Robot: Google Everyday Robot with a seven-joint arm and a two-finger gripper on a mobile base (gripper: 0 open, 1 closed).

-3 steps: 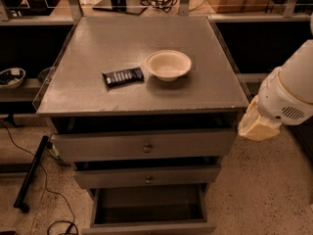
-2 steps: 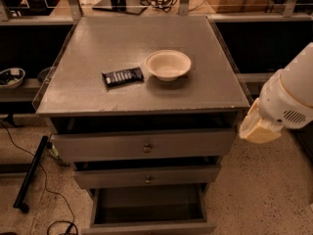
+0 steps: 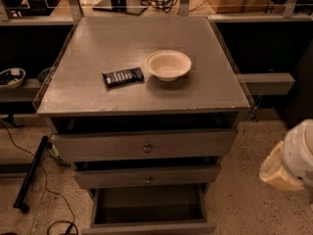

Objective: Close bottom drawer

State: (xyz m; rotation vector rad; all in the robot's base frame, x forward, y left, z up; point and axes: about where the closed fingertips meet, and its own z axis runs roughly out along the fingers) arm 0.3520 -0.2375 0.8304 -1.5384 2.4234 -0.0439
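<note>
The bottom drawer [image 3: 146, 227] is the narrowest of three grey drawers and stands pulled far out at the foot of the cabinet. Its dark boxy interior [image 3: 149, 204] is open to view. Its front panel lies along the picture's lower edge, and its knob is cut off there. Only a white and beige part of my arm [image 3: 293, 163] shows at the lower right, beside the cabinet and apart from the drawer. My gripper itself is in view at the beige end.
The top drawer [image 3: 146, 146] and the middle drawer [image 3: 146, 177] stand slightly out. A white bowl [image 3: 167, 64] and a dark snack bar [image 3: 123, 76] lie on the cabinet top [image 3: 98, 43]. A black pole [image 3: 32, 173] and cables [image 3: 58, 226] lie on the floor at the left.
My arm has dropped lower at the right side of the cabinet. The drawers, bowl and snack bar have not moved.
</note>
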